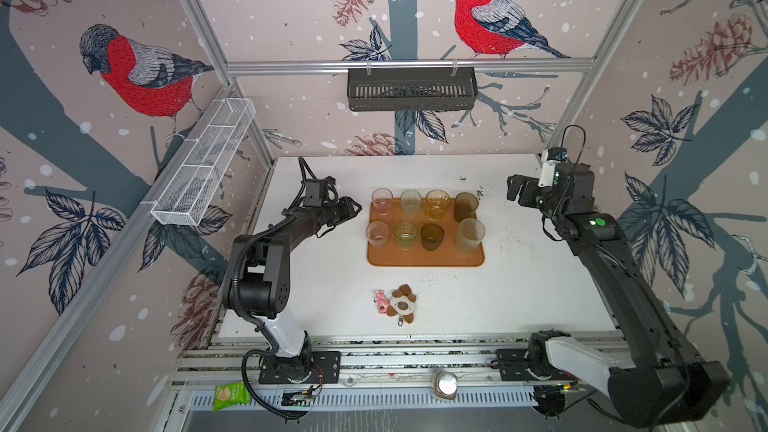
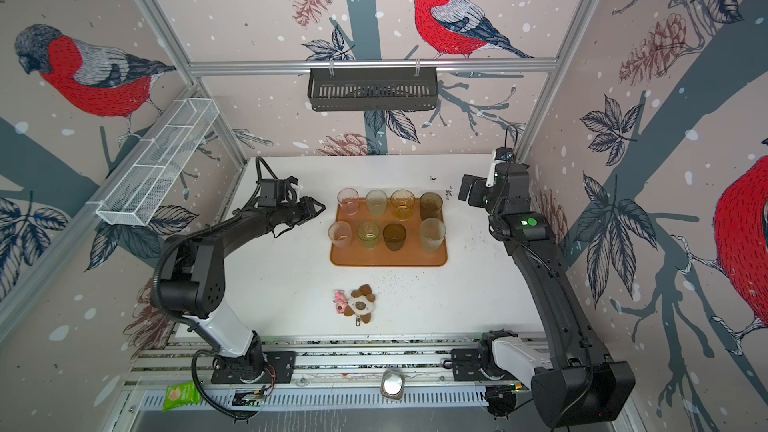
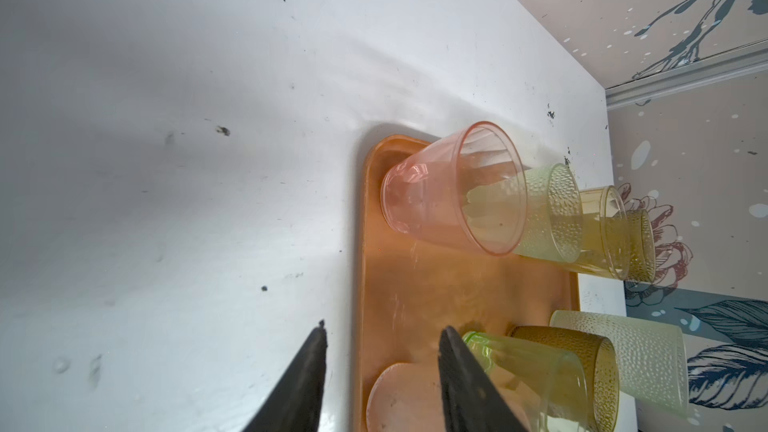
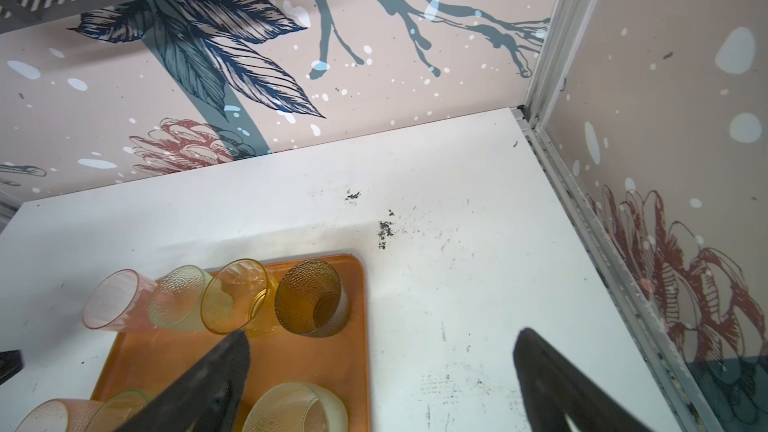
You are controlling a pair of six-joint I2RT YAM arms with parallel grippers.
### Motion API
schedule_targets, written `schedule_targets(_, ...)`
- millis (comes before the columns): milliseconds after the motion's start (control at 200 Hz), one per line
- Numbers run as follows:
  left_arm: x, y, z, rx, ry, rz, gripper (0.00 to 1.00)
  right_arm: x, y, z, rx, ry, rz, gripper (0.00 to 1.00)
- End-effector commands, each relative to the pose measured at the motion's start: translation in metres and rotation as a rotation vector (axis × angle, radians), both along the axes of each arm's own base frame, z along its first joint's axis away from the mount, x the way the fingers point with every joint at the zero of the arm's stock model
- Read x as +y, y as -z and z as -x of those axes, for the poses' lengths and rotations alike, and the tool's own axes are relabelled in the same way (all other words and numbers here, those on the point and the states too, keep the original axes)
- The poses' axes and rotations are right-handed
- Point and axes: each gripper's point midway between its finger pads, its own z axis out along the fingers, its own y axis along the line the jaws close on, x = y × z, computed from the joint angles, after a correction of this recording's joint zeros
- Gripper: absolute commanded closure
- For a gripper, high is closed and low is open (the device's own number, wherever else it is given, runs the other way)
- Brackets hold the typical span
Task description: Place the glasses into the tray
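On the tray (image 1: 424, 258), eight glasses (image 1: 432, 236) (two rows), left jaws parted just beside, right jaws wide, farther off.

Lab cell: aluminium frame (image 1: 291, 67), wallpapered panels (image 1: 270, 27)

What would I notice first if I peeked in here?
Probably the eight colourful glasses, standing in two rows on the orange tray mid-table. Then the big red-breasted birds on the walls, and a small toy keychain lying between the tray and the robot's bases.
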Motion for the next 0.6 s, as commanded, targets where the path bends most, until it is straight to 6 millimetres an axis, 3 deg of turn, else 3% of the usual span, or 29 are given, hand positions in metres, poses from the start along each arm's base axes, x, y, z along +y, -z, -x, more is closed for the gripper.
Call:
schedule_targets(0, 0.017, -0.005, 0.01, 0.003, -0.045, -0.096, 0.46, -0.019, -0.008, -0.003, -0.073, 0.071, 0.012, 0.0)
schedule_targets(95, 0.026, -0.014, 0.022, -0.014, -0.097, -0.11, 0.18, -0.044, -0.002, 0.001, -0.111, 0.158, -0.04, 0.0)
schedule_targets(190, 0.035, -0.017, 0.034, -0.026, -0.157, -0.142, 0.01, -0.069, 0.004, 0.008, -0.164, 0.241, -0.111, 0.0)
schedule_targets(435, 0.064, -0.031, 0.056, -0.077, -0.264, -0.264, 0.01, -0.111, 0.044, 0.011, -0.149, 0.399, -0.111, 0.0)
schedule_targets(595, 0.083, -0.056, 0.066, -0.184, -0.343, -0.325, 0.01, -0.141, 0.068, 0.022, -0.144, 0.54, -0.098, 0.0)
